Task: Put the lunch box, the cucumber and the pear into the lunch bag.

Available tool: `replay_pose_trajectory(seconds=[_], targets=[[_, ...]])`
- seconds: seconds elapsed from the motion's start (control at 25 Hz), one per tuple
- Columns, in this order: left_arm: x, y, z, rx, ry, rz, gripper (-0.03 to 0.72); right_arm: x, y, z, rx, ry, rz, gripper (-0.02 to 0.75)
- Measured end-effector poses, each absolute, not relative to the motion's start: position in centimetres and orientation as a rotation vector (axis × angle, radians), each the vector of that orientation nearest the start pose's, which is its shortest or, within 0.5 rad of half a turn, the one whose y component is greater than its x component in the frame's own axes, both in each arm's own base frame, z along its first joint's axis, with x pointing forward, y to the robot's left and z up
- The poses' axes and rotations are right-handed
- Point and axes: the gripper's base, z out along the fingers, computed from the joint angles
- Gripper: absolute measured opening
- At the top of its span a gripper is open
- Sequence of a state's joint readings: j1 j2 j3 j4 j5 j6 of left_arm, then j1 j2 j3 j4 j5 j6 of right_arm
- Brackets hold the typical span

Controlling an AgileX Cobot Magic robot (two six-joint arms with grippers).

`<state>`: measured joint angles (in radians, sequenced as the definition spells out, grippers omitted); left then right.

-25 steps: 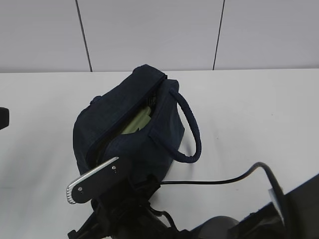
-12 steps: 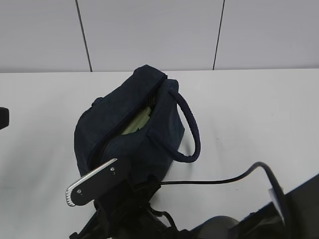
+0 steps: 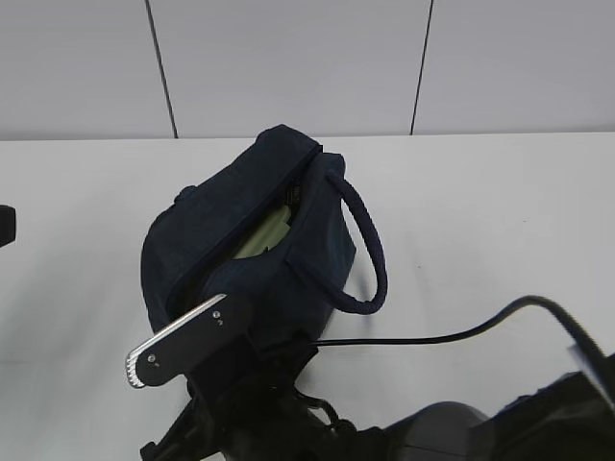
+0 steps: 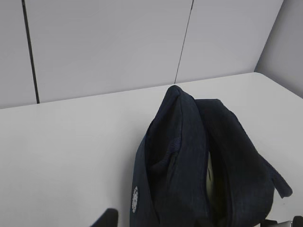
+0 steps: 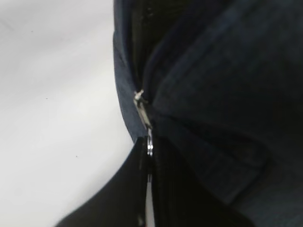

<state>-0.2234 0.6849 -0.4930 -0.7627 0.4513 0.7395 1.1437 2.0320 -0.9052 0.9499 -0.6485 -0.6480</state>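
The dark navy lunch bag (image 3: 240,240) lies on the white table with its zipper partly open. The lunch box's pale green lid (image 3: 261,237) shows through the slit. It shows as a pale sliver in the left wrist view (image 4: 209,182). The cucumber and the pear are hidden. My right gripper (image 3: 233,309) is at the bag's near end. Its jaws are shut on the metal zipper pull (image 5: 148,144). My left gripper (image 3: 5,226) sits at the far left, apart from the bag (image 4: 199,161). Its jaws stand wide apart, with one fingertip (image 4: 107,218) in sight.
The bag's padded loop handle (image 3: 370,254) hangs over its right side. A black cable (image 3: 432,336) runs across the table in front of the bag, towards my right arm. A grey panelled wall (image 3: 288,67) stands behind the table.
The bag's opening and the green lid in it look about the same. My right gripper has shifted slightly at the bag's near end. The cable has swung to the right.
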Motion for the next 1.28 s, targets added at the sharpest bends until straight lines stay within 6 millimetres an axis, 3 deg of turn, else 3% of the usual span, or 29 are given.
replay_pose_trajectory(seconds=[0.56,1.28], targets=[[12.6,-5.7,29.0,0.448,1.967,-0.43,0.294,18.4,32.0,14.3,-0.811,2.008,0.328,0.0],[12.6,-5.6,29.0,0.461,1.969,-0.418,0.291,18.5,31.5,17.7,-0.847,1.897,0.274,0.0]])
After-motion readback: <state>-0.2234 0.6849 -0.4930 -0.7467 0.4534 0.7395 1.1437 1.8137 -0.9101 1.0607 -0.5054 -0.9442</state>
